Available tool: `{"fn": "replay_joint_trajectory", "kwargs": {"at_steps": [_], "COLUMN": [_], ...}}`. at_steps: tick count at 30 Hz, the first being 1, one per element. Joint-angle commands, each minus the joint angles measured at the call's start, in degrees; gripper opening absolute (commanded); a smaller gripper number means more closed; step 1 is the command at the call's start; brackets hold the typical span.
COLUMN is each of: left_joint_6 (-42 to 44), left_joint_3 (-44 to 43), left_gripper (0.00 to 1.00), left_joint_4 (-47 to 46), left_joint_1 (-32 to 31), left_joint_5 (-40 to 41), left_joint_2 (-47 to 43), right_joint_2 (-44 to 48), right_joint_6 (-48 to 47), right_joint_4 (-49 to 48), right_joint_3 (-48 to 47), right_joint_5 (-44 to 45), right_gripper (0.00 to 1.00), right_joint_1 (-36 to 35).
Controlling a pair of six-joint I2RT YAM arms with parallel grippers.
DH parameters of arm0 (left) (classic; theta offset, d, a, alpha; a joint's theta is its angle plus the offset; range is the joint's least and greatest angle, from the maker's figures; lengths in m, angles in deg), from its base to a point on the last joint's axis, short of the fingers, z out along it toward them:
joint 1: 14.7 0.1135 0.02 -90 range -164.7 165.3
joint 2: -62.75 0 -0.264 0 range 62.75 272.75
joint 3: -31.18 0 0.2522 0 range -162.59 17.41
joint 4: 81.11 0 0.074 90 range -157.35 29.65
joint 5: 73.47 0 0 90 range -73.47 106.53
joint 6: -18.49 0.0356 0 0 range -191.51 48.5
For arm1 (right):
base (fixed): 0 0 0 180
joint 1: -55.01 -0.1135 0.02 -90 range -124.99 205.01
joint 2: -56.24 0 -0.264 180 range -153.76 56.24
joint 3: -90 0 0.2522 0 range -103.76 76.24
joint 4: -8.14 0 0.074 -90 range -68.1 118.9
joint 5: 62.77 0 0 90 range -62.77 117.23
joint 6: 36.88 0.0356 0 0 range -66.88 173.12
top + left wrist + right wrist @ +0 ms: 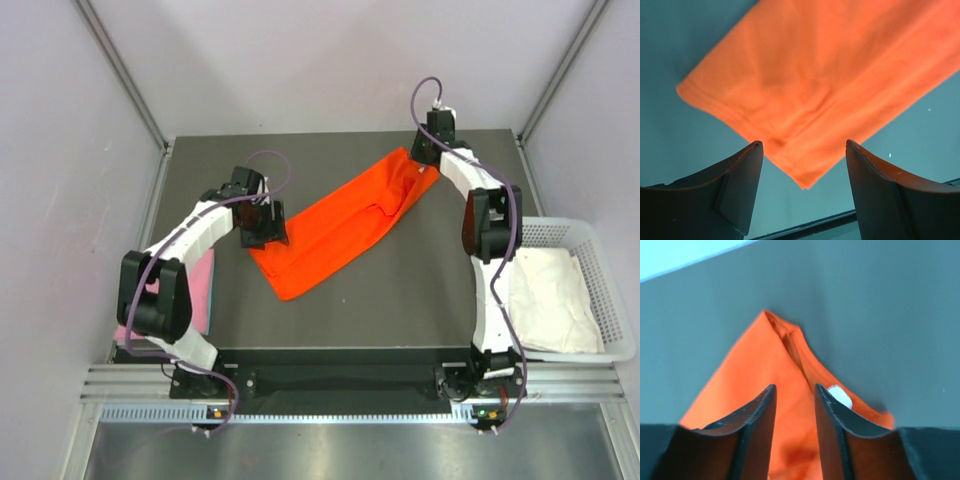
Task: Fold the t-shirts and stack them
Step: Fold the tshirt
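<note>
The orange-red t-shirt (pixel 340 225) lies folded into a long strip, running diagonally across the dark table. My left gripper (pixel 268 228) hovers at its lower-left end. In the left wrist view the shirt's hemmed corner (pixel 805 170) lies on the table below the left gripper (pixel 802 145), which is open with nothing between its fingers. My right gripper (pixel 425 165) is over the upper-right end. There the jaws of the right gripper (pixel 794 386) stand a little apart above the orange-red shirt (pixel 755 365), open, beside the white neck label (pixel 840 396). A pale pink t-shirt (pixel 203 290) lies at the left edge, and a white one (pixel 550 295) lies in the basket.
A white mesh basket (pixel 600 240) stands on the table's right front corner and holds the white shirt. The pink shirt lies partly under the left arm's elbow (pixel 150 295). Pale walls enclose the table on three sides.
</note>
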Motion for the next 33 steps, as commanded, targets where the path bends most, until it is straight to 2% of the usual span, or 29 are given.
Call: {"fn": "replay_joint_trajectory", "kwargs": {"at_steps": [1,3,5,7,8,11,12,15,17,19,25,28,30,31,33], "left_joint_6": [2.3,1.2,-0.4,-1.9,-3.4,-6.7,-7.2,-9.1,-10.2,-11.2,-13.4,-15.7,-17.1,-18.2,-18.9], "left_joint_3": [-3.0,-0.2,2.1,5.6,6.7,10.9,11.3,11.7,11.6,11.5,12.5,13.2,13.5,13.5,13.2], "left_gripper": [0.72,0.72,0.71,0.70,0.70,0.69,0.68,0.68,0.67,0.67,0.67,0.67,0.70,0.76,0.81], "left_joint_4": [3.9,3.1,2.0,1.3,0.6,-0.7,-0.7,-0.2,0.0,0.7,1.4,2.1,2.9,3.4,5.7], "left_joint_1": [0.4,0.3,0.4,0.3,0.3,0.3,0.3,0.4,0.4,0.5,0.5,0.5,0.5,0.5,0.5], "left_joint_5": [-1.5,-2.1,-2.7,-3.4,-3.7,-2.3,-1.6,1.4,2.9,4.4,6.7,7.4,7.5,7.7,8.3], "left_joint_2": [1.4,-0.3,-3.0,-5.5,-6.5,-10.5,-12.3,-15.2,-16.2,-17.7,-22.9,-25.4,-26.7,-26.9,-27.5], "right_joint_2": [-0.4,3.1,8.6,13.2,18.4,29.3,32.0,40.8,45.7,48.9,50.1,47.6,45.3,42.8,39.6], "right_joint_6": [0.3,0.5,1.1,1.7,2.9,7.3,8.9,15.4,22.9,32.0,49.1,55.6,59.5,63.0,67.5], "right_joint_4": [7.4,9.2,11.3,12.0,11.5,7.9,5.6,0.1,-3.2,-10.0,-21.3,-27.5,-31.8,-32.7,-35.6], "right_joint_3": [-8.1,-6.5,-3.6,4.0,7.6,28.6,32.7,47.1,55.7,60.5,68.2,70.3,71.1,71.0,70.4], "right_joint_5": [1.9,4.5,4.5,4.1,1.8,-3.8,-5.0,-8.3,-9.6,-11.3,-11.3,-9.6,-10.2,-10.6,-10.3], "right_gripper": [0.40,0.46,0.47,0.47,0.47,0.48,0.47,0.48,0.48,0.48,0.48,0.49,0.50,0.51,0.52], "right_joint_1": [0.1,0.5,0.9,1.1,1.1,-0.3,-1.2,-7.6,-14.5,-21.5,-36.2,-40.7,-42.1,-43.5,-46.0]}}
